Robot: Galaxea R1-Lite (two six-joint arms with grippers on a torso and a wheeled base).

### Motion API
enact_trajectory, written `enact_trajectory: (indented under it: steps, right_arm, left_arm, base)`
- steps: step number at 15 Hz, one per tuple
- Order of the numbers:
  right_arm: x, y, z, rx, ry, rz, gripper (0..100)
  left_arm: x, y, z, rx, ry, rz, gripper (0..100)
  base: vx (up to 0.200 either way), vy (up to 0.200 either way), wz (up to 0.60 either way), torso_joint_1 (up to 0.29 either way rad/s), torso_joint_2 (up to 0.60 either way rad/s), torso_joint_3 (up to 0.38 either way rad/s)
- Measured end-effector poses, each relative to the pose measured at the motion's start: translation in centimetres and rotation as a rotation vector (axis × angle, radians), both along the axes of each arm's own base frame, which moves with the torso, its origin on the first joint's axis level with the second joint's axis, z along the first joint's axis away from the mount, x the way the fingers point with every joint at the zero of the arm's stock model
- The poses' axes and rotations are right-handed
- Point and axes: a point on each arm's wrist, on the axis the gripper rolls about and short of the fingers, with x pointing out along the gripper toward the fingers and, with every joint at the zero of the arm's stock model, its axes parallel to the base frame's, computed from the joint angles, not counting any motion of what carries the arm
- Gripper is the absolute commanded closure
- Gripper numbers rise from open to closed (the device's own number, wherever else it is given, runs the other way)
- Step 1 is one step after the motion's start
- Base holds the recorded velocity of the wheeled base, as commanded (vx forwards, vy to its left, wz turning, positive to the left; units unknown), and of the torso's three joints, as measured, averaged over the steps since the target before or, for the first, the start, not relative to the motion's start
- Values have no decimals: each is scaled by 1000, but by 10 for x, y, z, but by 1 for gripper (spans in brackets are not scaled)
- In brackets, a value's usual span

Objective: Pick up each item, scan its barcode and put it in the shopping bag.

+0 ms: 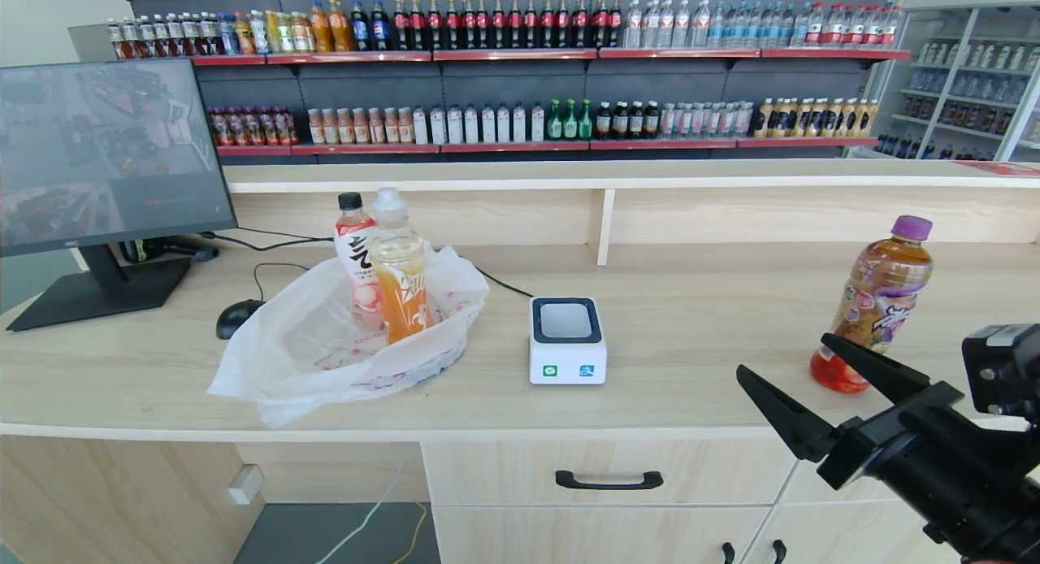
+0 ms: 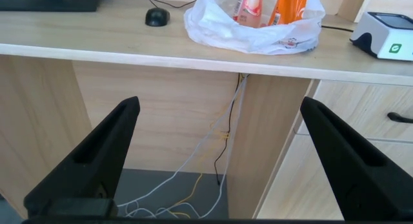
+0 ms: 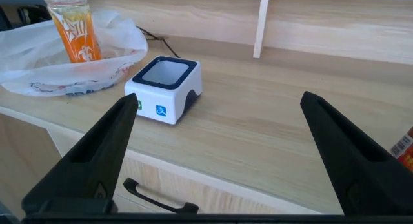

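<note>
Head view | purple-capped bottle [image 1: 881, 296] | just outside right gripper [image 1: 782, 353]

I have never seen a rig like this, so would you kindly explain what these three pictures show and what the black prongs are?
This is a two-armed robot at a shop checkout. The wide picture comes from a camera on its head, looking down at the wooden counter. The other two come from cameras on its wrists; the black prongs are gripper fingers. The right gripper is open and empty, near a purple-capped bottle standing on the counter. The left gripper is open and empty too, low in front of the counter. A white shopping bag already holds a black-capped bottle and an orange drink bottle. Beside the bag sits the white barcode scanner; a monitor and a mouse are on the robot's left.
</note>
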Motion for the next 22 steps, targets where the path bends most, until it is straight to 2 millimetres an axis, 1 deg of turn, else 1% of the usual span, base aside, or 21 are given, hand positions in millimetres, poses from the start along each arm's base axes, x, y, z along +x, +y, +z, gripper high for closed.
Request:
enact_trajectory:
  steps: [7, 10, 12, 14, 17, 20, 22]
  right_arm:
    - [3, 1, -2, -6, 11, -1, 0]
    - [9, 0, -6, 0, 34, -23, 0]
    - [19, -10, -11, -5, 64, -92, 0]
    - [24, -18, -15, -13, 82, -143, 0]
    - [21, -24, -22, -29, 119, -168, 0]
    - [23, -29, -24, -31, 125, -193, 0]
    - [33, -31, -19, -22, 99, -219, 0]
  left_arm:
    - [0, 0, 0, 0, 0, 1, 0]
    - [0, 0, 0, 0, 0, 0, 0]
    - [0, 0, 0, -1, 0, 0, 0]
    - [0, 0, 0, -2, 0, 0, 0]
    - [0, 0, 0, -3, 0, 0, 0]
    - [0, 0, 0, -3, -1, 1, 0]
    - [0, 0, 0, -2, -1, 0, 0]
  base:
    - [0, -200, 0, 4, 4, 0]
    - [0, 0, 0, 0, 0, 0]
    - [0, 0, 0, 0, 0, 0]
    - [0, 0, 0, 0, 0, 0]
    - [0, 0, 0, 0, 0, 0]
    - [0, 0, 0, 0, 0, 0]
    - [0, 0, 0, 0, 0, 0]
